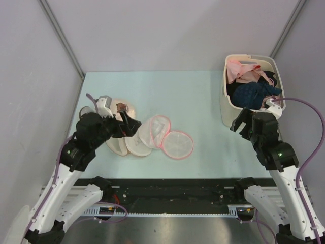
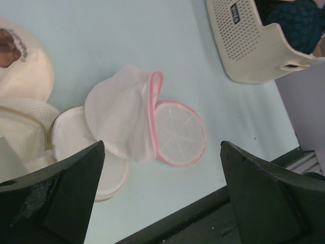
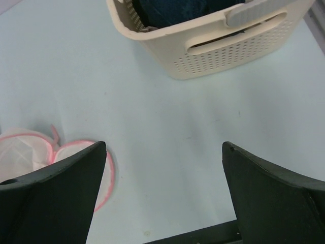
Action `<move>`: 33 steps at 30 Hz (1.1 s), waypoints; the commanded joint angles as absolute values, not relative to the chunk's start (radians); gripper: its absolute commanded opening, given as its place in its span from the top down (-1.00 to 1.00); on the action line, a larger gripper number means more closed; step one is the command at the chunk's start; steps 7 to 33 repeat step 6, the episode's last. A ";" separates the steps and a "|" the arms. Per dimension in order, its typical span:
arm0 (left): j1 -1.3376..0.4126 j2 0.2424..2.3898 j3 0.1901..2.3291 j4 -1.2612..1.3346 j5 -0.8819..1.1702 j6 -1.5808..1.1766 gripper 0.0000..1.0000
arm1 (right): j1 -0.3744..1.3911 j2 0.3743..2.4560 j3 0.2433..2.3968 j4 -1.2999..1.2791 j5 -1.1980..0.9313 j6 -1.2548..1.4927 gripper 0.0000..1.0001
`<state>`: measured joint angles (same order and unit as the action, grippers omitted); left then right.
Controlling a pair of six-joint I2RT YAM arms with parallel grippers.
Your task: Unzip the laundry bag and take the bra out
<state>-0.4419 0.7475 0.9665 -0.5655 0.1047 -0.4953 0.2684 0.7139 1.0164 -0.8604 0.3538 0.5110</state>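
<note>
The laundry bag (image 1: 167, 137) lies unzipped on the table's middle, its two pink-rimmed mesh halves spread apart; it also shows in the left wrist view (image 2: 177, 132) and at the left edge of the right wrist view (image 3: 20, 152). The navy bra (image 1: 254, 94) lies in the cream basket (image 1: 226, 109) at the right; it also shows in the left wrist view (image 2: 297, 20) and the right wrist view (image 3: 172, 10). My left gripper (image 1: 133, 126) is open and empty just left of the bag (image 2: 162, 147). My right gripper (image 1: 238, 122) is open and empty in front of the basket (image 3: 164, 146).
Other pale laundry bags lie left of the bag, under and beside my left gripper, and show in the left wrist view (image 2: 25, 71). The basket also holds a pink garment (image 1: 238, 68) and a black one (image 1: 236, 89). Grey walls enclose the table.
</note>
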 commanded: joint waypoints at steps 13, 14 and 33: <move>-0.440 0.726 0.954 -0.653 -0.041 -0.454 -1.00 | 0.275 0.683 1.000 -0.887 0.477 0.515 -1.00; -0.440 0.726 0.954 -0.653 -0.041 -0.454 -1.00 | 0.275 0.683 1.000 -0.887 0.477 0.515 -1.00; -0.440 0.726 0.954 -0.653 -0.041 -0.454 -1.00 | 0.275 0.683 1.000 -0.887 0.477 0.515 -1.00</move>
